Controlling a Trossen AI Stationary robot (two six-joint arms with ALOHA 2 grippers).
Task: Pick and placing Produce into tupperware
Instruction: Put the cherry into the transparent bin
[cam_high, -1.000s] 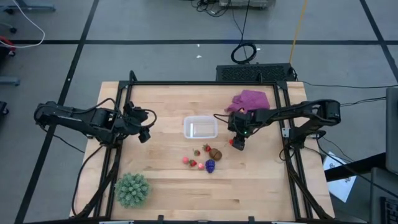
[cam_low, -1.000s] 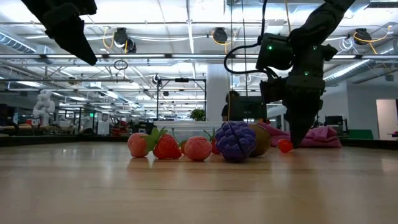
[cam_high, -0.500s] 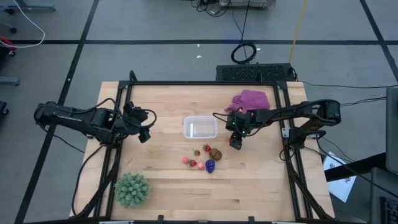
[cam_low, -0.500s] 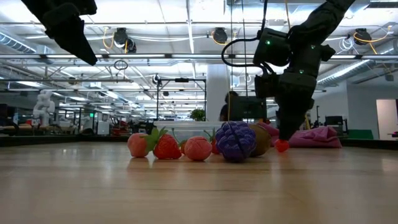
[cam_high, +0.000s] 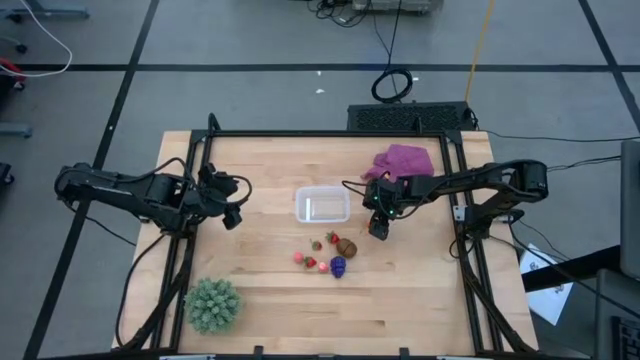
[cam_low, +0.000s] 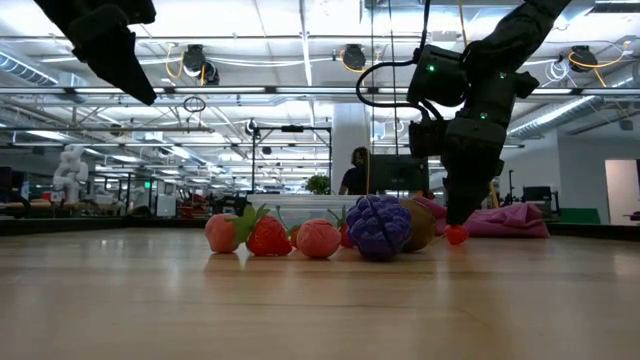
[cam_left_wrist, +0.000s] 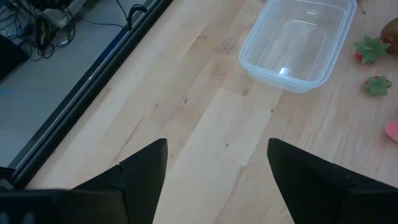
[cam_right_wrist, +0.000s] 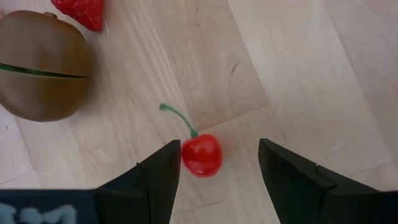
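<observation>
- High view: the right gripper (cam_high: 378, 229) has drifted from beside the small red cherry-like piece toward the cluster of toy fruits (cam_high: 327, 256) and now sits over the cherry, hiding it. The small clear rectangular plastic container (cam_high: 322, 205) stands empty, just beyond the cluster. The left gripper (cam_high: 232, 215) has not moved, parked well apart near the table's left side.
- Low view: the right gripper (cam_low: 463, 215) has shifted a little and hangs just above the red cherry (cam_low: 457, 235), which rests on the wood beside the brown round piece.
- Left wrist view: its fingers are spread, nothing between them; the container (cam_left_wrist: 297, 42) lies ahead.
- Right wrist view: the fingers (cam_right_wrist: 163, 174) are spread, the cherry (cam_right_wrist: 201, 154) lying between them beside one finger, ungrasped. The brown round piece (cam_right_wrist: 38, 65) lies near. Alignment looks nearly ready for closing.
</observation>
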